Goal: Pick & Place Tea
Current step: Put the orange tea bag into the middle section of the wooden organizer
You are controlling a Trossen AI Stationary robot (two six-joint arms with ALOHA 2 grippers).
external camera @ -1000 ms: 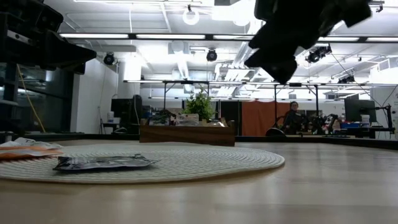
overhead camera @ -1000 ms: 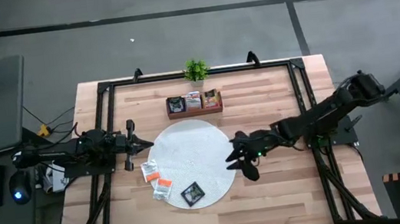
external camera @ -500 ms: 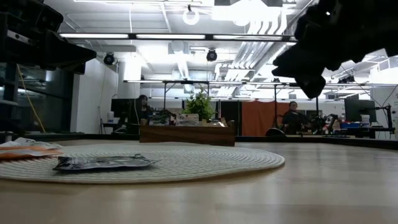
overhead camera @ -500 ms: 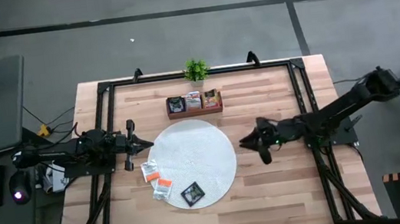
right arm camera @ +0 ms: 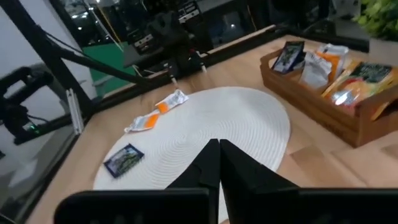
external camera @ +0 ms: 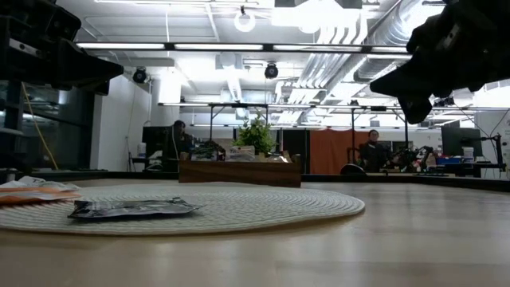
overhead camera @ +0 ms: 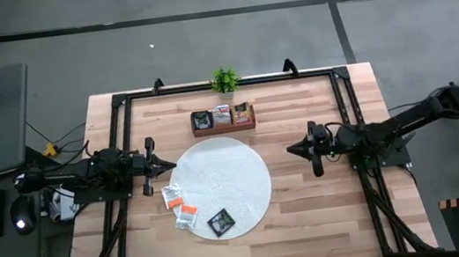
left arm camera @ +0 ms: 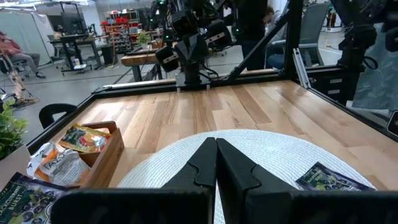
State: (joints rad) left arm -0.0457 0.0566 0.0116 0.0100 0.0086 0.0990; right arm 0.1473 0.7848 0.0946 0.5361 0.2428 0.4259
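Three tea sachets lie flat at the left and near part of the round white mat [overhead camera: 224, 187]: a black one [overhead camera: 221, 223] and two white ones with orange marks [overhead camera: 171, 196] [overhead camera: 187, 214]. More sachets stand in the wooden tray [overhead camera: 223, 118] at the far side. My left gripper [overhead camera: 172, 163] is shut and hovers at the mat's left edge, empty. My right gripper [overhead camera: 289, 149] is shut too, empty, and hangs above bare wood right of the mat. The right wrist view shows the black sachet [right arm camera: 124, 158] and the white ones [right arm camera: 155, 115] far ahead of its fingers.
A small potted plant [overhead camera: 224, 79] stands behind the tray at the far edge. A black frame [overhead camera: 346, 104] runs along the table's sides. Bare wood lies right of the mat and along the near edge. People sit in the room beyond the table.
My right gripper has drawn back from above the mat's right edge toward the table's right edge, staying high above the table. The sachets, the mat and my left arm have kept still.
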